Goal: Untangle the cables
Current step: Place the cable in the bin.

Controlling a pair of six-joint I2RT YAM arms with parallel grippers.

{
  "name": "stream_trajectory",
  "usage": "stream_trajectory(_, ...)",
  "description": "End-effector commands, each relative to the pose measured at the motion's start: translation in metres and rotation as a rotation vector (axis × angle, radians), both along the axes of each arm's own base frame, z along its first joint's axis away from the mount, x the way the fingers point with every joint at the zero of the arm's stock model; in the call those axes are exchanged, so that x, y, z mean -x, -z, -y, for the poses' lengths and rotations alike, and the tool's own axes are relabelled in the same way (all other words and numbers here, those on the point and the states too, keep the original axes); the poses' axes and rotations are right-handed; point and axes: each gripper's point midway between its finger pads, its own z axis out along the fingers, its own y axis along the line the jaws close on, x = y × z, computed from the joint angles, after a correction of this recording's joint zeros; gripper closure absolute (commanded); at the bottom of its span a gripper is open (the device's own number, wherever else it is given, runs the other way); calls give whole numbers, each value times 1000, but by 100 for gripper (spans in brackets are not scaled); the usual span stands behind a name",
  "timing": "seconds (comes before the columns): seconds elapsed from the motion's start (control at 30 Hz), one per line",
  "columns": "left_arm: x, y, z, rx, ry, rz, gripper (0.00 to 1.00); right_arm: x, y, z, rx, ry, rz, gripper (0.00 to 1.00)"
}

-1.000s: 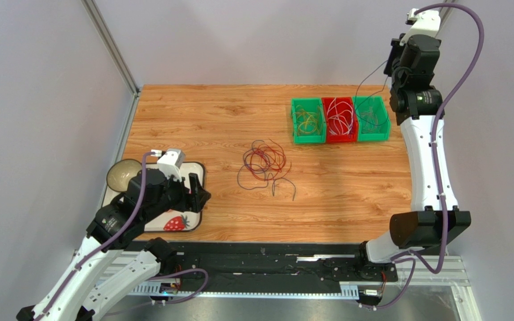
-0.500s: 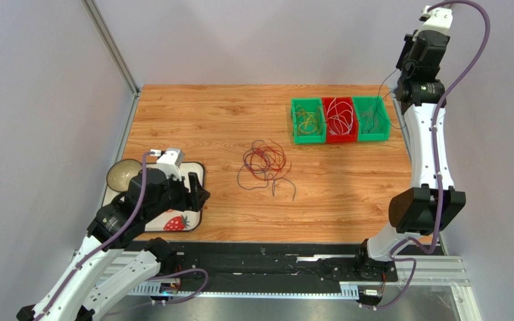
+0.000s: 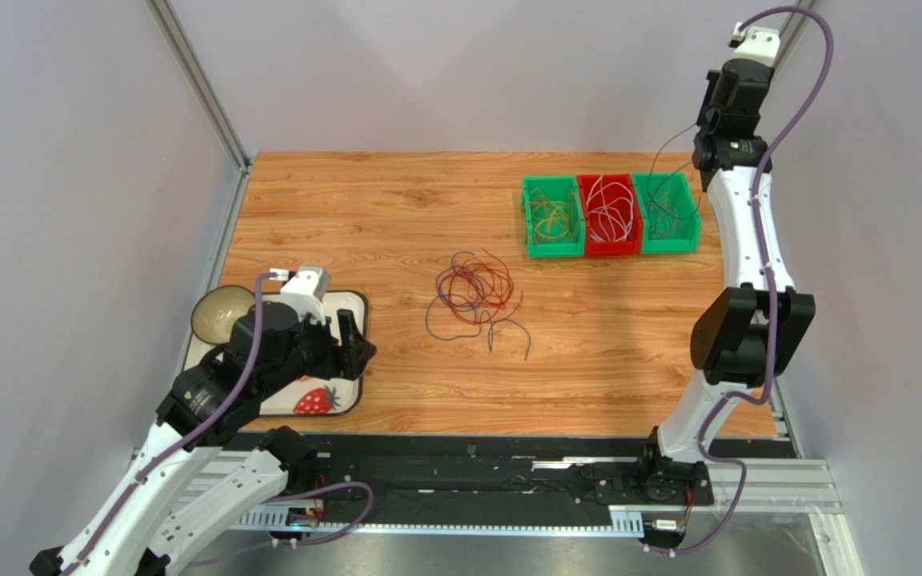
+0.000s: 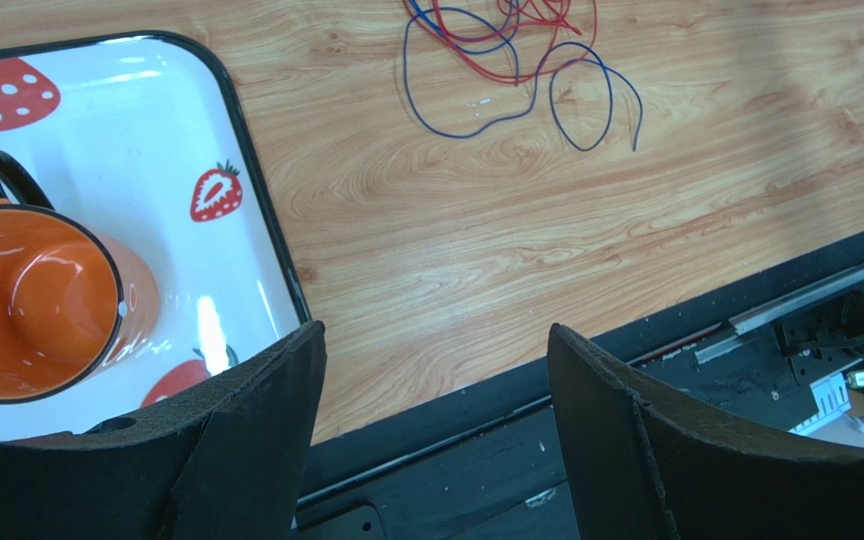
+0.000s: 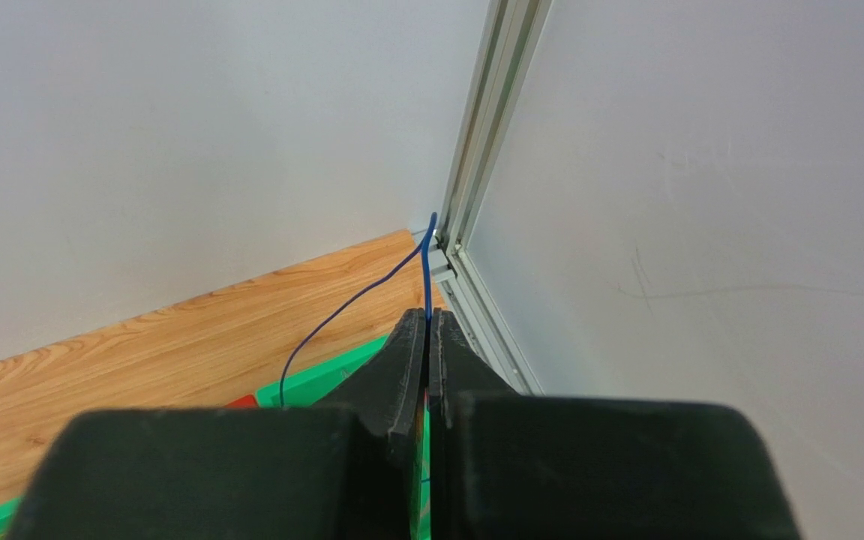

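Your right gripper is raised up behind and to the right of the red bin, with its fingers pressed together on a thin blue cable. That cable droops from the pinch toward the right green bin, which touches the red bin's right side. You cannot tell from these views where its lower end lies.

The left green bin, against the red bin's other side, holds yellowish loops. The red bin itself holds white ones.

The rest of the cables lie as a loose red and dark-blue tangle on the table, to the near left of the red bin and well apart from it.

Far to the left of the red bin, on the near side, your left gripper hangs with its fingers spread wide and nothing between them. It is over the edge of a strawberry-print tray. An orange mug stands on that tray. A bowl sits at the tray's side farthest from the red bin.
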Motion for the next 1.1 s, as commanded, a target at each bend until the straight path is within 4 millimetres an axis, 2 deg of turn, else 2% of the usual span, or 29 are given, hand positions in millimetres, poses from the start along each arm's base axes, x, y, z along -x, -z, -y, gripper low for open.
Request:
stream_trajectory(0.0, -2, -4, 0, 4, -12, 9, 20, -11, -26, 11, 30, 32, 88, 100)
stream_trajectory(0.2, -2, -4, -1, 4, -15, 9, 20, -15, -14, 19, 23, 74, 71, 100)
stream_trajectory(0.47, -2, -4, -1, 3, -18, 10, 21, -15, 37, 14, -56, 71, -3, 100)
stream_trajectory(0.73, -2, -6, -2, 7, -18, 17, 21, -16, 77, 10, -117, 71, -58, 100)
stream_trajectory(0.9, -2, -7, -3, 10, -21, 20, 21, -12, 92, -1, -184, 39, -66, 100)
stream_trajectory(1.07, -1, -7, -2, 11, -18, 23, 21, -5, 120, -15, -255, -1, -111, 100)
